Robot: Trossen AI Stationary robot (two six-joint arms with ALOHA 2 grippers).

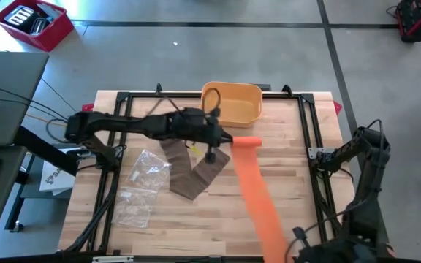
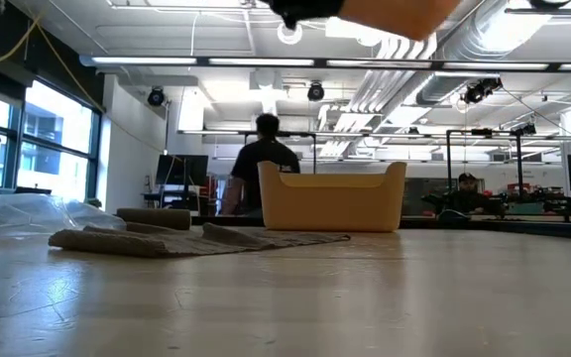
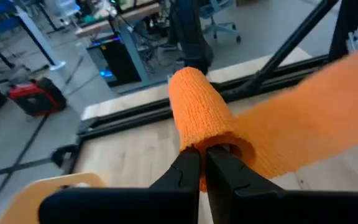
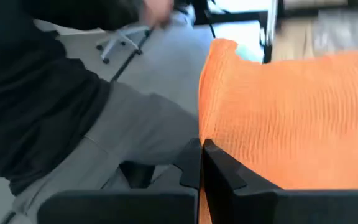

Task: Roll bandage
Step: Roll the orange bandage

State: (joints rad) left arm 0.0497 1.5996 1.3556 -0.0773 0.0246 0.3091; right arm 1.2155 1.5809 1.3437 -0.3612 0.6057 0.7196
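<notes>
Bandage status: left end effector (image 3: 202, 163) clamped tight on rolled end of orange bandage (image 1: 254, 186) mid-bench | right end effector (image 4: 201, 163) pinching the loose tail at front bench (image 1: 298, 183) edge | strip stretched between them

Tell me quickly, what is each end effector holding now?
Left end effector: shut on the rolled end of the orange bandage.
Right end effector: shut on the bandage's loose end.

Robotics lab: exposed ceiling ducts (image 2: 404, 74), workbenches (image 2: 523, 203), strip lights (image 2: 216, 61).
</notes>
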